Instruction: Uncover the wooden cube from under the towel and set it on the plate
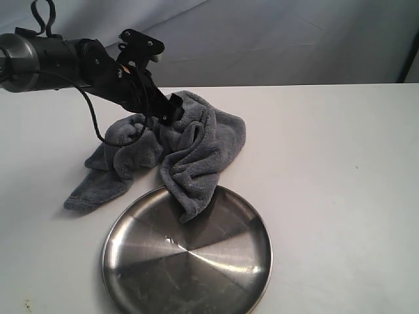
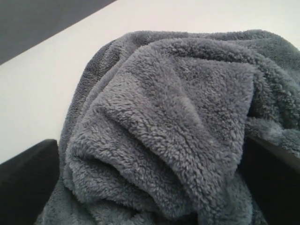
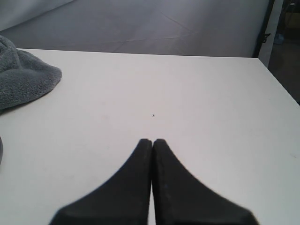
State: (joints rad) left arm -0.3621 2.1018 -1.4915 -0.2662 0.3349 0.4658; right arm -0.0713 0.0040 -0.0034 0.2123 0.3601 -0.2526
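Observation:
The dark grey fluffy towel (image 1: 196, 150) lies bunched on the white table, one corner draped onto the far rim of the shiny steel plate (image 1: 196, 261). The wooden cube is hidden. My left gripper (image 1: 171, 108) is lowered onto the top of the towel heap. In the left wrist view its fingers (image 2: 28, 173) stand wide apart at the two sides, open, with a thick fold of towel (image 2: 173, 122) bulging between them. My right gripper (image 3: 153, 140) is shut and empty, low over bare table, well to the side of the towel's edge (image 3: 23, 79).
The white table (image 1: 340, 170) runs to a back edge with a grey cloth backdrop behind it. A black cable loops from the left arm (image 1: 59, 59) down onto the towel. The right arm does not show in the exterior view.

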